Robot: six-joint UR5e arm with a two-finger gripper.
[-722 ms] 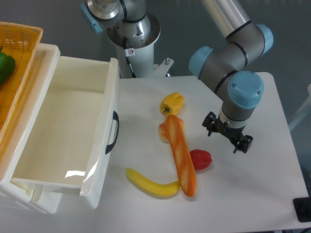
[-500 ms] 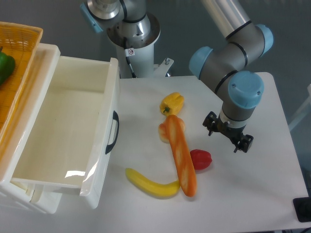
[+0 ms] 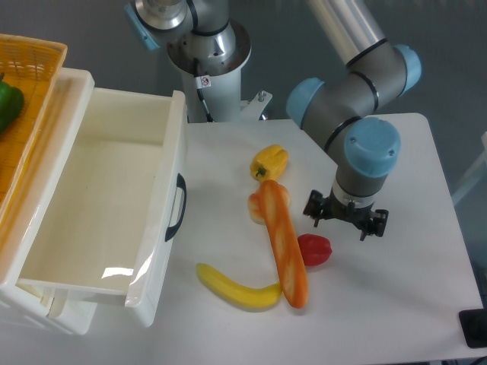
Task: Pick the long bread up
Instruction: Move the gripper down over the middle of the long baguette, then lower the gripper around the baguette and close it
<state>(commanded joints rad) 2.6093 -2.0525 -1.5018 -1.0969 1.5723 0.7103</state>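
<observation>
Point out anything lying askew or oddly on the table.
The long orange-brown bread lies propped, its upper end on a small round bun and its lower end across the yellow banana's tip. Nothing looks spilled or damaged.

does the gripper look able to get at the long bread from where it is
Probably yes. The open gripper hangs just right of the long bread, whose top is uncovered; the red pepper and banana crowd its lower end.

I see my arm [image 3: 358, 76] with grey tubes, light blue round caps, and a small black gripper [image 3: 346, 218].

Bun [image 3: 256, 207] half hidden behind bread [image 3: 284, 245].
</observation>
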